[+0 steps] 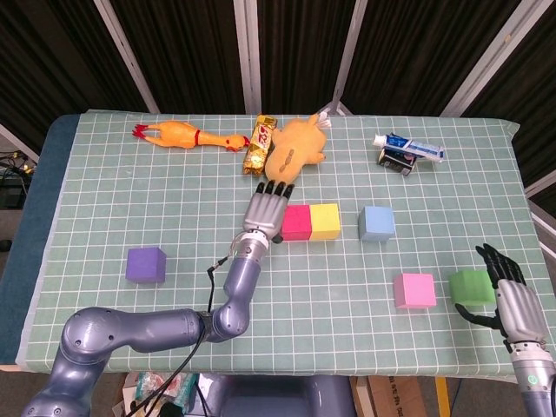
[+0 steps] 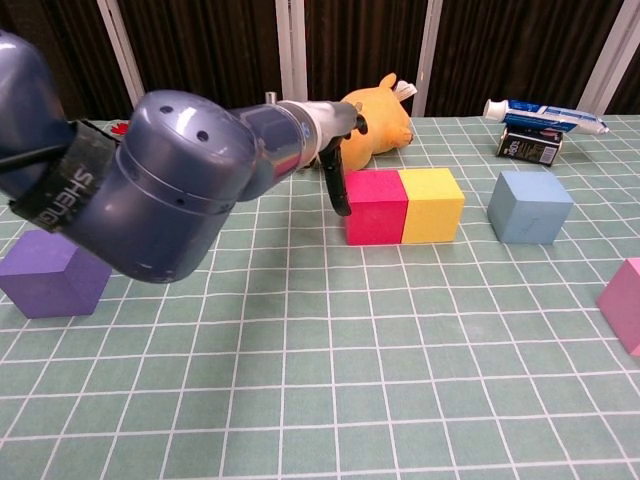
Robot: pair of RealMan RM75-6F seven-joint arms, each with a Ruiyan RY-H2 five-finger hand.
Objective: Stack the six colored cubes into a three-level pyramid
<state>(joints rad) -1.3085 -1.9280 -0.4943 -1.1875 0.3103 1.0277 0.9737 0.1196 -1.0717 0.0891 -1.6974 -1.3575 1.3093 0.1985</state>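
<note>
The base row is underway: the red cube (image 1: pixel 296 221) and yellow cube (image 1: pixel 325 221) sit touching, side by side, with the blue cube (image 1: pixel 376 223) just to the yellow cube's right, a gap between them. The left hand (image 1: pixel 266 211) hovers beside the red cube's left face, fingers extended, holding nothing. Next, the blue cube likely needs closing up against the yellow.

The pink cube (image 1: pixel 413 290) and green cube (image 1: pixel 471 286) lie nearer the robot than the blue cube; the right hand (image 1: pixel 508 291), released, hovers beside the green. The purple cube (image 1: pixel 146 264) sits well left of the red. A plush toy (image 1: pixel 295 148) lies just behind the red cube, close to the work.
</note>
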